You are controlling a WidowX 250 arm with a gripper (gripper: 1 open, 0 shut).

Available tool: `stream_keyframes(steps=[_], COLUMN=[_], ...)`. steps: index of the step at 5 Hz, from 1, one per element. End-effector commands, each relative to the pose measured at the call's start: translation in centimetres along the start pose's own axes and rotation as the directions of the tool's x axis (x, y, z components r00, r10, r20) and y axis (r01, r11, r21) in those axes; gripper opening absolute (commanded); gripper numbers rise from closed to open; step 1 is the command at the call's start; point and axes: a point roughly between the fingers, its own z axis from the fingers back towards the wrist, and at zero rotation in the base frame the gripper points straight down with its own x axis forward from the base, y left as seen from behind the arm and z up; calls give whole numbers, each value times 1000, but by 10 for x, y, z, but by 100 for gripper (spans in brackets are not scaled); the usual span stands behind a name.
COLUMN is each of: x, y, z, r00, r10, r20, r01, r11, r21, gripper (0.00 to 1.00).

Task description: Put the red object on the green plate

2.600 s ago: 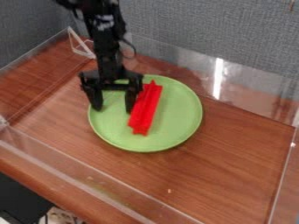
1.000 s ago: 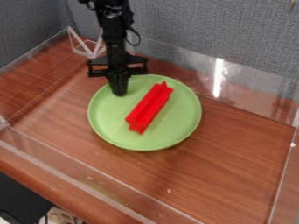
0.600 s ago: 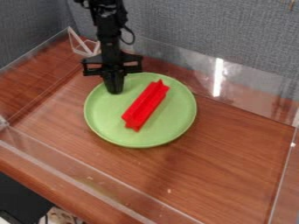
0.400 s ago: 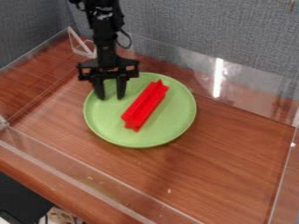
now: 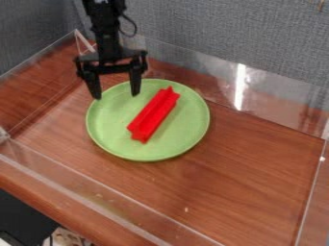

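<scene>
you have one bright red bar-shaped plastic block (image 5: 153, 114) on one round lime-green plate (image 5: 107, 126); one black gripper (image 5: 113, 88), fingers spread, over plate's edge.

A lab-like setting, with a black robot arm (image 5: 106, 24) over a wood-look tabletop (image 5: 238, 159).

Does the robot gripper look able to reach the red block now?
Probably yes: the gripper is open at the plate's far-left edge, and nothing stands between it and the red block.
</scene>
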Motion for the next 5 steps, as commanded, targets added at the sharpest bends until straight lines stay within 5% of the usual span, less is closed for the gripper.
stream_keyframes(steps=[1, 2, 3, 4, 5], x=[0, -14, -13, -15, -14], y=[-16, -33, -45, -53, -52], z=[49, 65, 46, 34, 22], r00=[995, 992, 992, 991, 993], r10=[-16, -18, 11, 45, 23], r20=[98, 124, 124, 124, 118], r01=[22, 28, -2, -38, -18], r11=[998, 996, 998, 997, 999], r21=[-59, -81, -68, -62, -44], gripper=[100, 0, 0, 100, 100])
